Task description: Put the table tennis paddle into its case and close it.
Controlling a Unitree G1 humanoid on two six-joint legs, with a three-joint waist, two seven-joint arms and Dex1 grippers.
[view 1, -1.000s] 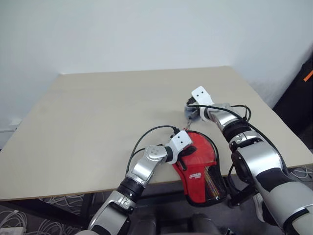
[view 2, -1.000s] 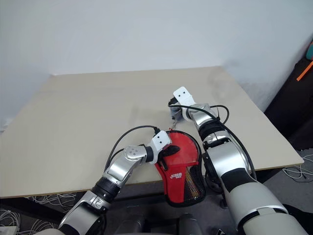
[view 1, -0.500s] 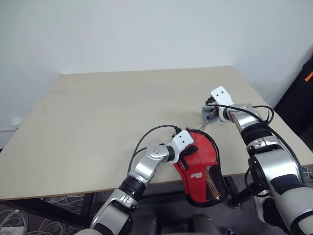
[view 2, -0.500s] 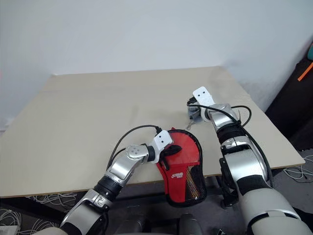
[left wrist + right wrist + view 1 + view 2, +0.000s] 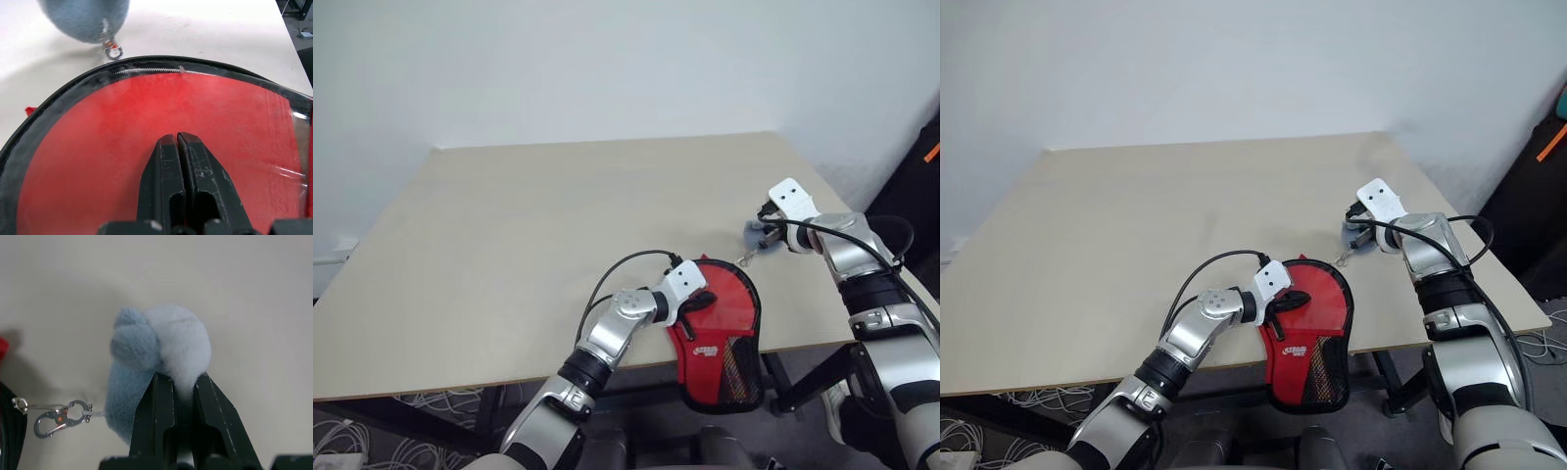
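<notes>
- My left pincer has its fingers pressed together, tips resting flat on the see-through side of the case
- The case lies at the near edge of the bench, its rounded end on the top and its narrow mesh end hanging out past the edge
- The table tennis paddle sits inside the case, its red face showing through the plastic; I cannot see its handle
- The zip line runs along the black edging of the rounded end
- My right pincer is pinching a small grey-blue plush blob, held just off to the right of the case and a little farther back
- A small metal clip hangs from the blob on a thin link that leads toward the case edge
- The blob and the case edging are near each other; the link spans the gap between them
</notes>
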